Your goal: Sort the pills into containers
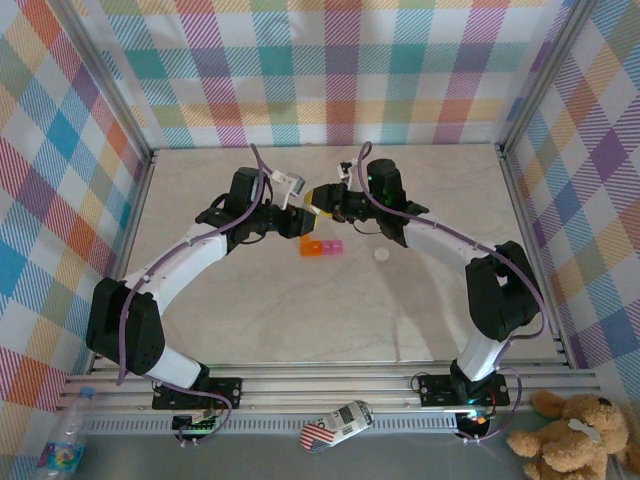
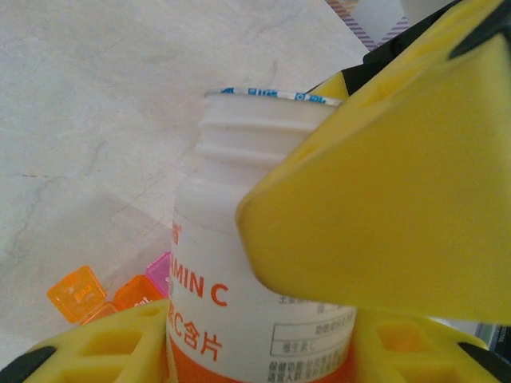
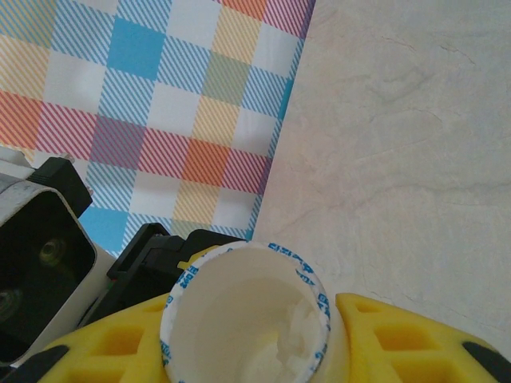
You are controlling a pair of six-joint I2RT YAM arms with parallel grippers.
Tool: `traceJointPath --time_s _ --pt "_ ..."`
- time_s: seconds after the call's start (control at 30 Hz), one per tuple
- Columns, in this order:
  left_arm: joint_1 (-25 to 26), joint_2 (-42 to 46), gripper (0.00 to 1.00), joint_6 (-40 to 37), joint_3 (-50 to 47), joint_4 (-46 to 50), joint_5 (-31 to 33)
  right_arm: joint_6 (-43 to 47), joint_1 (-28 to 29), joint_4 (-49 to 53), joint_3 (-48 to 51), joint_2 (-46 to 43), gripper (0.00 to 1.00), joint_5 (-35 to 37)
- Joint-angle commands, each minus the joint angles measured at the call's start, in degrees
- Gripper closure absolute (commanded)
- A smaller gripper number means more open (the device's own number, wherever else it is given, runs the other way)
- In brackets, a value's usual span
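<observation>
There's the strip of containers (image 1: 321, 247), orange box then pink ones, lying near the middle of the table (image 1: 250, 320), a touch toward its far edge, with a small white cap (image 1: 381, 256) near it on the right. Just beside the strip I've got the open bottle (image 2: 223, 239), my left fingers (image 2: 96, 343) clamped on its body and my right fingers (image 3: 399, 343) closed round its uncapped neck.

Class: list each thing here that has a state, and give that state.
Vitamin C bottle: uncapped, gripped by both pincers.
White cap: off, lying on the table.
Orange box lid: looks flipped open.
Left pincer: shut on the bottle.
Right pincer: shut on the bottle.
</observation>
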State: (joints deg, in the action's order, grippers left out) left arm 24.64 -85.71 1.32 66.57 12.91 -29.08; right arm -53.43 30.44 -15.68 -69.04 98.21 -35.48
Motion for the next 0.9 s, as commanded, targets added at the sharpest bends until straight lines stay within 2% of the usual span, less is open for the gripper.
traceJointPath --time_s 0.0,0.4,0.67,0.87 --pt "-1.3 3.2 0.6 2.1 -0.9 -5.8 -1.8 -2.6 -0.5 -2.7 -1.4 -0.3 0.76 0.6" --pt "-2.3 4.1 0.45 4.5 -3.1 -8.7 -3.7 -4.4 -1.2 -4.5 -0.2 -0.7 0.76 1.1" --pt "-2.7 4.2 0.46 5.6 -3.7 -10.0 -4.2 -4.6 -1.6 -4.8 0.3 -0.9 0.76 1.0" --pt "-2.6 2.7 0.4 6.0 -3.4 -9.7 -5.1 -5.1 -1.6 -5.7 0.1 -0.7 0.76 0.3"
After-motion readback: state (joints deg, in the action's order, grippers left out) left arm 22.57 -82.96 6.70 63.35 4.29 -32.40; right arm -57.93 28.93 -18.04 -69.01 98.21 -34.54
